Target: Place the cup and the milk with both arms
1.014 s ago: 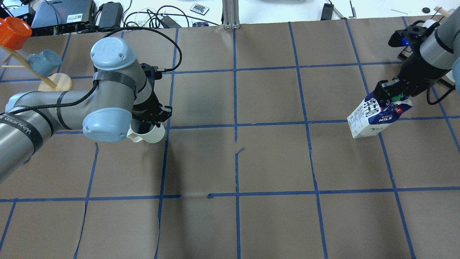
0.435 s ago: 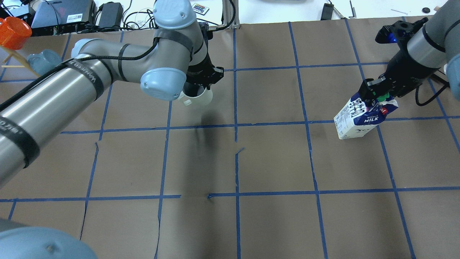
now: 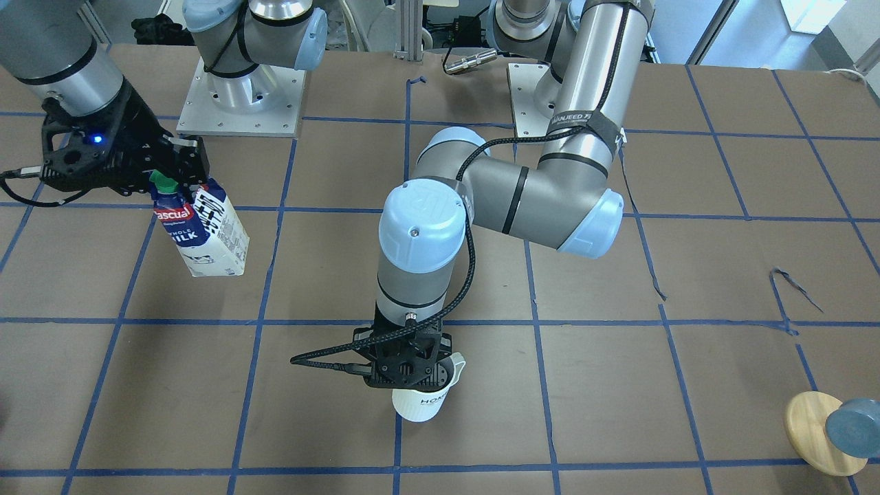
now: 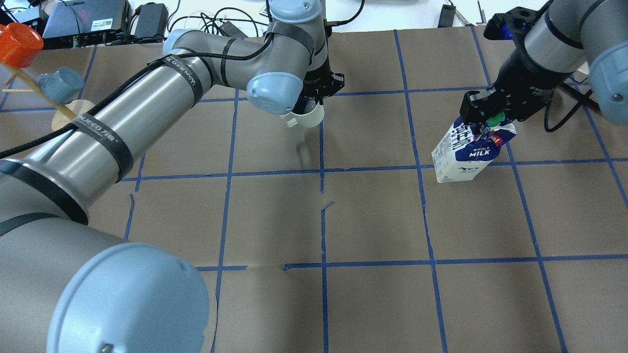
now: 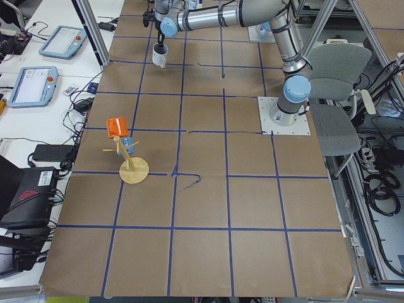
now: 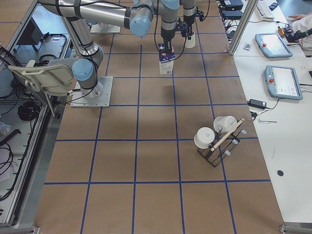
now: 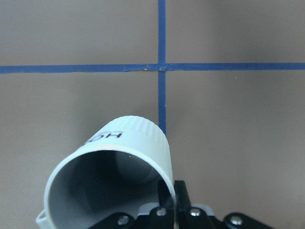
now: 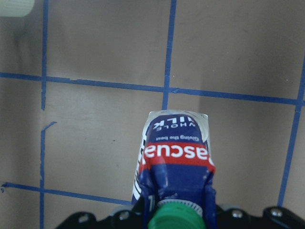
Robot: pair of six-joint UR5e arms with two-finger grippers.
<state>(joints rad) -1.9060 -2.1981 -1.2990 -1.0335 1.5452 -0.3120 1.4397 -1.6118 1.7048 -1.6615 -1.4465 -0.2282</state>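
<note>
My left gripper is shut on the rim of the white ribbed cup and holds it above the table near the far centre. One finger is inside the dark interior, as the left wrist view shows. The "HOME" lettering shows in the front view, below the gripper. My right gripper is shut on the top of the milk carton, by its green cap. It holds the carton tilted over the table's right side. The carton also shows in the front view and the right wrist view.
A wooden mug tree with an orange cup and a blue-grey cup stands at the far left. Cables and devices lie past the far edge. A rack with white cups stands beyond the right arm's side.
My left arm has carried the cup rightward and farther away, toward the table's centre line. My right arm has carried the milk carton leftward. Both grippers stay shut on their loads.
</note>
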